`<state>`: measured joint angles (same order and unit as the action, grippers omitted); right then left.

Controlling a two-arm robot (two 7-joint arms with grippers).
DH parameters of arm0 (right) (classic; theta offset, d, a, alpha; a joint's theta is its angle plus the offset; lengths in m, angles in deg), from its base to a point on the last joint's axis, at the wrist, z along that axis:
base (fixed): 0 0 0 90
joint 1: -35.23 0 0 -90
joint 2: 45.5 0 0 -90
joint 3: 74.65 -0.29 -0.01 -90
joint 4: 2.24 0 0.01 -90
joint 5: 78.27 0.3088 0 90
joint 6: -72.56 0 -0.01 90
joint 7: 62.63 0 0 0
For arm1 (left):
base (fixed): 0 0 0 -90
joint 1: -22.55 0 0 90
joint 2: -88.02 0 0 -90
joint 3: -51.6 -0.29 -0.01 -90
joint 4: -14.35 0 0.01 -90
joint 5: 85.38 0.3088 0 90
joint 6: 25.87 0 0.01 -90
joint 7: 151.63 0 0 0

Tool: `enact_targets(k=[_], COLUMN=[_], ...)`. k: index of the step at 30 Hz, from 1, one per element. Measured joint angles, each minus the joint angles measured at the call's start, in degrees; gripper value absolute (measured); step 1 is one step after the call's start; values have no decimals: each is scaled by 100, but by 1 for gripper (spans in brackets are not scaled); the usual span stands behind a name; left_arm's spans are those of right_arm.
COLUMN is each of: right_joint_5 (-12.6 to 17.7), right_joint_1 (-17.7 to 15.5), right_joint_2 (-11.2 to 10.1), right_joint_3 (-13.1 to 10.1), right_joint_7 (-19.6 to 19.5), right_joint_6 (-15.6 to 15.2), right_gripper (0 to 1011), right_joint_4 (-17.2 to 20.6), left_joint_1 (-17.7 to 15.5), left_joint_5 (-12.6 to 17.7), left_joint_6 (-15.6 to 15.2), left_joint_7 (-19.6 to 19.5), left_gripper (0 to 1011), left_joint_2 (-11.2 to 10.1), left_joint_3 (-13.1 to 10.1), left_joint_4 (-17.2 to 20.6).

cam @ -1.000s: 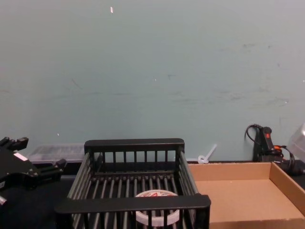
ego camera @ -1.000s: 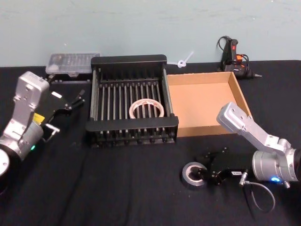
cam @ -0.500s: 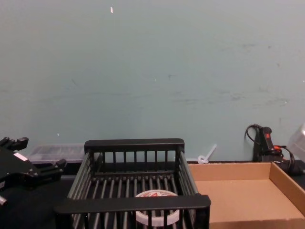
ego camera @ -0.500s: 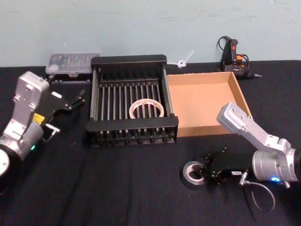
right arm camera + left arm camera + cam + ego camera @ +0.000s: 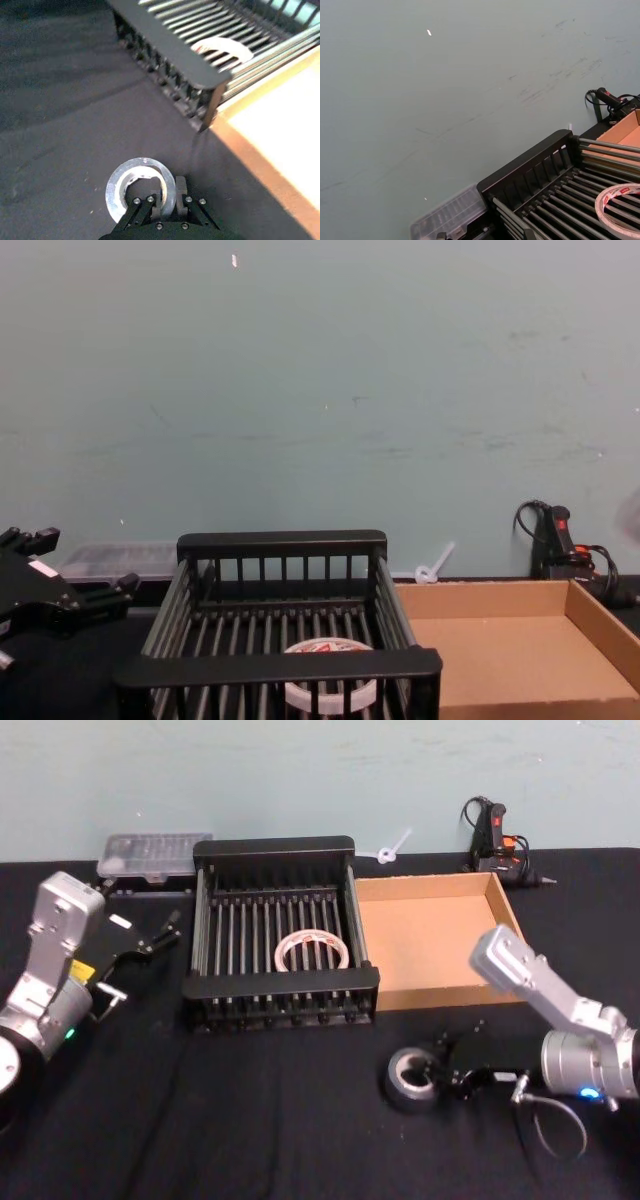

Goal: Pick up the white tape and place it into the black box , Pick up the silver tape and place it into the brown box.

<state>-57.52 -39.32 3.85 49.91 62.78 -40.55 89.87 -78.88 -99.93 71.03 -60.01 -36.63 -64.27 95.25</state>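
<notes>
The white tape point(image 5: 312, 951) lies flat on the slatted floor of the black box point(image 5: 281, 983), so that half of the task looks done. The step in hand is the silver tape point(image 5: 411, 1079). It is held just above the dark tabletop point(image 5: 250, 1120), in front of the brown box point(image 5: 432, 995) and a little apart from its front wall.

The right gripper point(image 5: 167, 201) is low at the silver tape. In the right wrist view its jaws are clamped on the wall of the roll: one finger is inside the centre hole and the other against the outer side. The roll seems to be just lifted off the tabletop, but I cannot be sure of this.

To do this step well, I think the grip must be firm during the lift, because only one side of the ring is held and the roll may swing or tilt. The lift should go straight up until the roll is higher than the low front wall of the brown box, then move over the plain inside of the brown box, away from the black box beside it. The release is better low over the cardboard floor, so the roll does not bounce or roll out.

The left gripper point(image 5: 150, 942) is parked beside the black box on its far side from the brown box, jaws apart and holding nothing.
</notes>
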Motion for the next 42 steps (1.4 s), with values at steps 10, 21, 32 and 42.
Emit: enact_targets(k=[10,21,32,42], right_joint_5=[51,-375,-713,-906], right_joint_1=[19,249,637,871], right_joint_2=[58,433,916,1206], right_joint_3=[-483,-747,-773,-778], right_joint_7=[-532,-1214,-1457,-1497], right_joint_6=[156,72,14,74], right_gripper=[177,177,176,177], right_joint_4=[102,-203,-893,-1424], left_joint_1=[0,0,0,0], left_joint_5=[0,0,0,0], left_joint_6=[0,0,0,0], left_joint_7=[0,0,0,0], left_gripper=[1001,1001,1001,1001], left_joint_2=[0,0,0,0], left_joint_3=[0,0,0,0], left_joint_4=[0,0,0,0])
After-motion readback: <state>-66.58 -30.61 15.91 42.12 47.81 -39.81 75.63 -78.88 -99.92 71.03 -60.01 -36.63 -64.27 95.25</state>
